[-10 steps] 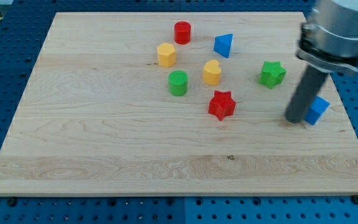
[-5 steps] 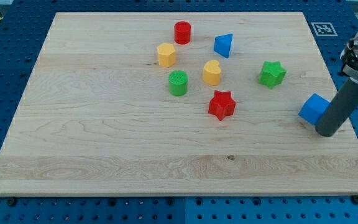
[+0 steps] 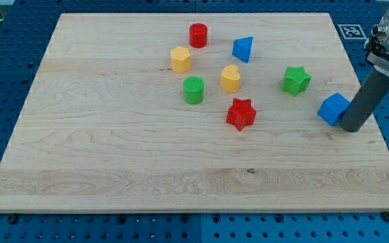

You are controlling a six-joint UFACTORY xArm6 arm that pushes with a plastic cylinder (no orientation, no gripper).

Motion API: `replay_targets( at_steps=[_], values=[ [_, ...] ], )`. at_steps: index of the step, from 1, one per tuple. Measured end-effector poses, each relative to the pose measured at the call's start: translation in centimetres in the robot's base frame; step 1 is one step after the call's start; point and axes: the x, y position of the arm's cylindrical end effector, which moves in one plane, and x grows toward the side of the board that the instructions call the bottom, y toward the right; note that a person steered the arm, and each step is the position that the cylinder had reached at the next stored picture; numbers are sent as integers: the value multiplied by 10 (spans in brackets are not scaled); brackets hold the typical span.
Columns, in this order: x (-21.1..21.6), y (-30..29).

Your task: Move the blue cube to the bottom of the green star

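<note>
- My tip [image 3: 351, 128] rests on the bench [image 3: 113, 155] near the view's right edge, pressed against the right side of the blue cube [image 3: 333, 109]; the dark rod rises from it toward the view's upper right, where the arm's grey body leaves the frame
- There is no claw on this arm, only the straight rod, so it has hold of nothing; the contact with the blue cube is side-on
- The blue cube sits below and to the right of the green star [image 3: 295, 79], apart from it, with bare wood between the two; it is not directly beneath the star
- The red star [image 3: 240, 113] lies left of the blue cube, lower than the green star and well apart from my tip
- The yellow heart-like block [image 3: 230, 78] stands above the red star; the green cylinder [image 3: 193, 90] is to its left
- The yellow hexagonal block [image 3: 180, 59] sits up and left of the green cylinder; the red cylinder [image 3: 198, 34] is nearest the view's top
- The blue triangular block [image 3: 243, 48] lies right of the red cylinder, above the yellow heart-like block
- A square printed marker [image 3: 350, 30] lies off the bench at the view's upper right
</note>
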Motion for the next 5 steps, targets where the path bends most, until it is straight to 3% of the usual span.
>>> replay_targets(
  at_steps=[2, 3, 5],
  values=[
    [-7, 35],
    [-34, 49],
    [-33, 44]
  ],
)
